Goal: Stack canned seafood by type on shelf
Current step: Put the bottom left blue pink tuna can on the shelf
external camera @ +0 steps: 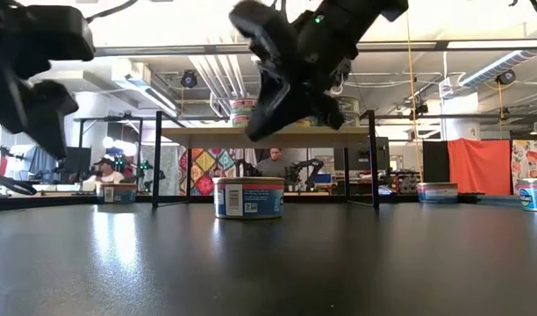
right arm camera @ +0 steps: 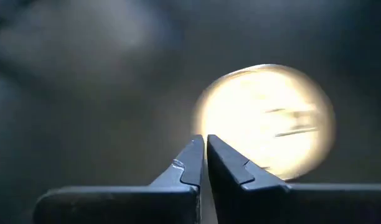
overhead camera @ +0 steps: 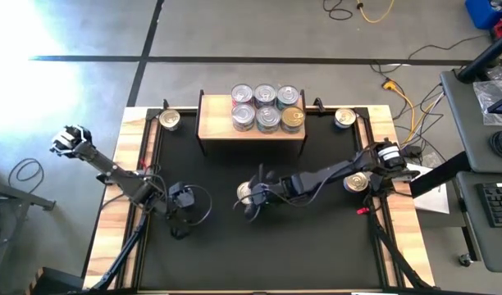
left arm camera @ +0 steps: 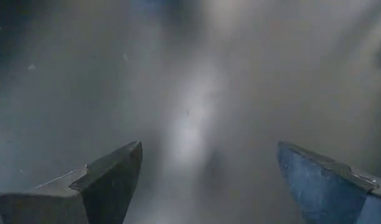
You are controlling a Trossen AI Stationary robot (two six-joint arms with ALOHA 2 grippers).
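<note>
Silver-lidded tin (overhead camera: 246, 193) sits centre frame on the mat, just left of/under R gripper (overhead camera: 255, 201), fingers pressed together, empty. L gripper (overhead camera: 179, 215) spread wide, farther left. Shelf (overhead camera: 214, 123) top centre.

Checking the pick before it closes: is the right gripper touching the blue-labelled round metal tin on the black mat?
Apart. The low view shows the right gripper hanging above the tin, with the background visible between them. Its fingers are shut, empty.

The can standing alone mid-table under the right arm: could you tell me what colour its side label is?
Blue, with a white patch; the can shows it best in the low view.
</note>
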